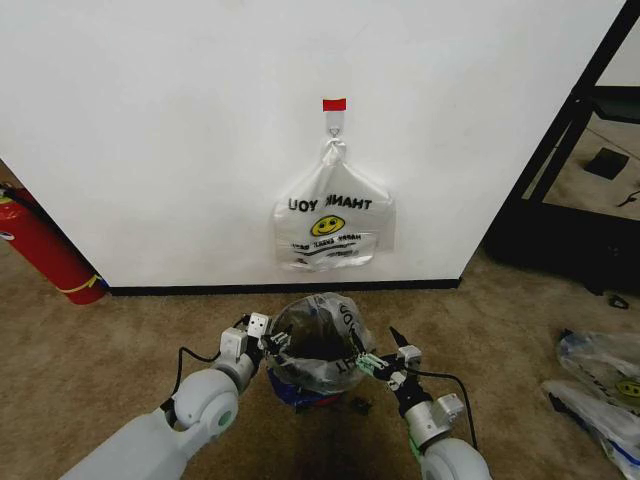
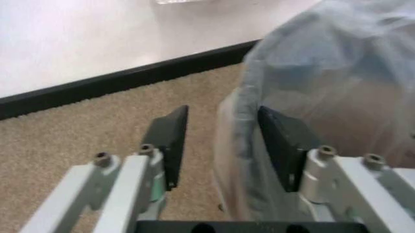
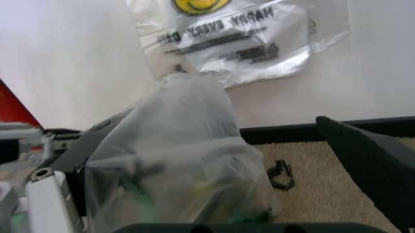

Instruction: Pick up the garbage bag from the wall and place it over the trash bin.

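Observation:
The garbage bag, thin translucent plastic with black print, is draped over the trash bin, whose dark shape shows through the film. My left gripper is at the bin's left rim. In the left wrist view it stands open with a fold of the bag running between its black fingers. My right gripper is at the right rim, open, with bunched bag film between its widely spread fingers.
Another white smiley bag hangs flat on the wall from a hook with red tape. A red fire extinguisher stands at left, a black frame at right. More plastic bags and a small black clip lie on the carpet.

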